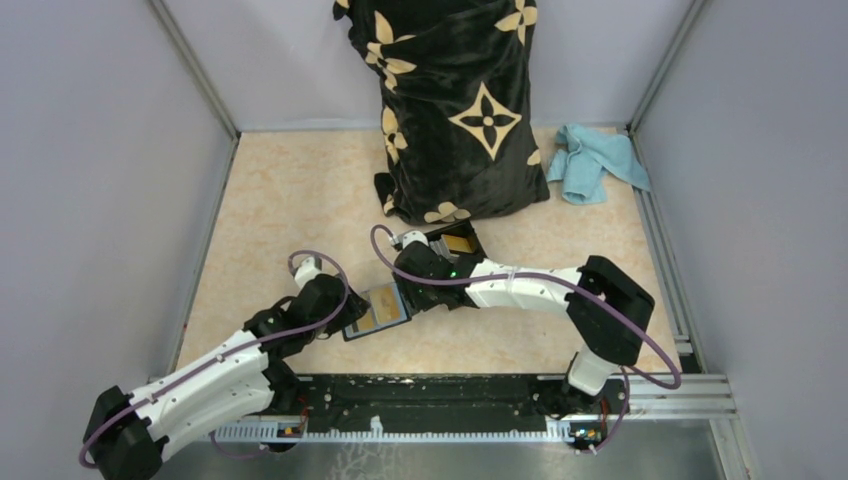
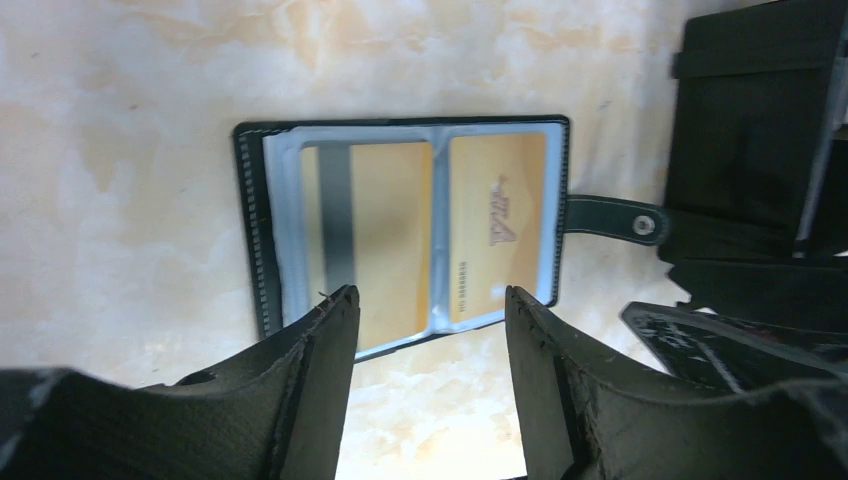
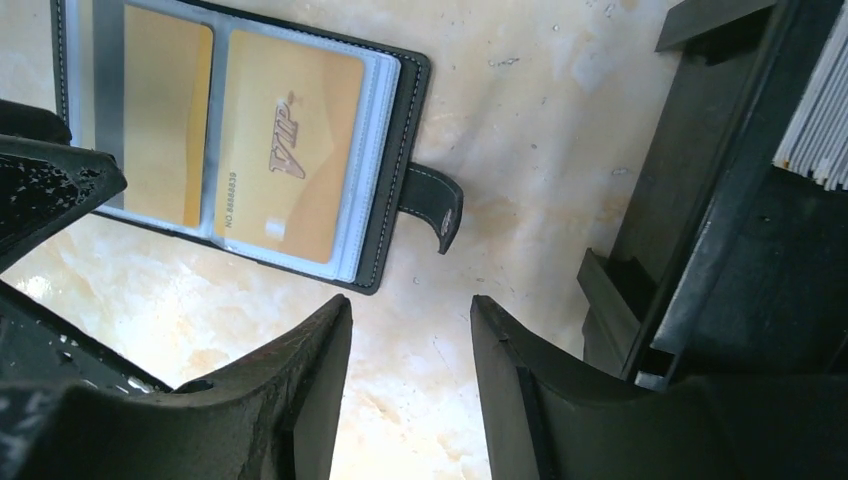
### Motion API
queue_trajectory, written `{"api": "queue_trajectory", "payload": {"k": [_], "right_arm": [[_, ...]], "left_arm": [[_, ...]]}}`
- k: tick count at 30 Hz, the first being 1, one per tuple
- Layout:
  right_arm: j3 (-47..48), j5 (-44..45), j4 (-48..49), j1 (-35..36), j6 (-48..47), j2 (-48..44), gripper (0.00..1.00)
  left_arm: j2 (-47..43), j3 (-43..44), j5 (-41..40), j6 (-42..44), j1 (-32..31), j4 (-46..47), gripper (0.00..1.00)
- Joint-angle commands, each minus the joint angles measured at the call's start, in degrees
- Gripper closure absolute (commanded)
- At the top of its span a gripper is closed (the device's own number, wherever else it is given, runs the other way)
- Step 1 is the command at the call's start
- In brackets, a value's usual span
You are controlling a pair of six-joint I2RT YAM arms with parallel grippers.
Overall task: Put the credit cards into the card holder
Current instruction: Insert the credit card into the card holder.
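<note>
While neither gripper is carrying anything, the left gripper [image 2: 430, 295] is hovering with its fingers spread wide, pinching nothing, right at one long edge of the card holder [image 2: 250, 230]. That edge is showing between the fingertips in the left wrist view, and contact can't be told from here. The holder is lying open and flat on the table [image 2: 120, 150]. The right gripper [image 3: 410, 305] is also holding its fingers apart and empty, sitting just beside the holder on the side of the strap tab [image 3: 432, 205], with only bare table showing between its fingertips. Two orange-gold credit cards [image 2: 497, 230] are sitting in the clear sleeves. The VIP-lettered one is lying face up on the tab side, and the striped card [image 2: 375, 230] is lying next to it with its dark band showing. So at least two cards are looking done. Going outward, the rigid black box [image 3: 720, 200] is standing just past the right gripper, with a stack of thin pale edges [image 3: 820, 110] sticking out of its slots. The top view is also showing a gold patch [image 1: 458, 241] in the box, so more cards are probably waiting there, count unreadable. No light blue card is showing clearly anywhere. Judgement: the task is sitting partway, and the next card is needing a pickup from the box. Further back, a black cushion with gold flowers [image 1: 460, 110] is lying right up by the box, and a blue cloth [image 1: 595, 162] is lying well apart from the work.
</note>
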Motion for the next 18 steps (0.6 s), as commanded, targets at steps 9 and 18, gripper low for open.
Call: {"api": "queue_trajectory", "payload": {"k": [9,18], "right_arm": [[-0.9,1.6,5.6,0.3,1.1,-0.3,0.5],[-2.5,-0.4,11.2,-2.5,1.2,3.9,0.52]], "left_arm": [[-3.2,-2.6,-2.5,-5.6,-0.5,-8.0,0.36],[-4.0,-4.2,-2.4,-6.3,-0.5,-8.4,0.36]]}}
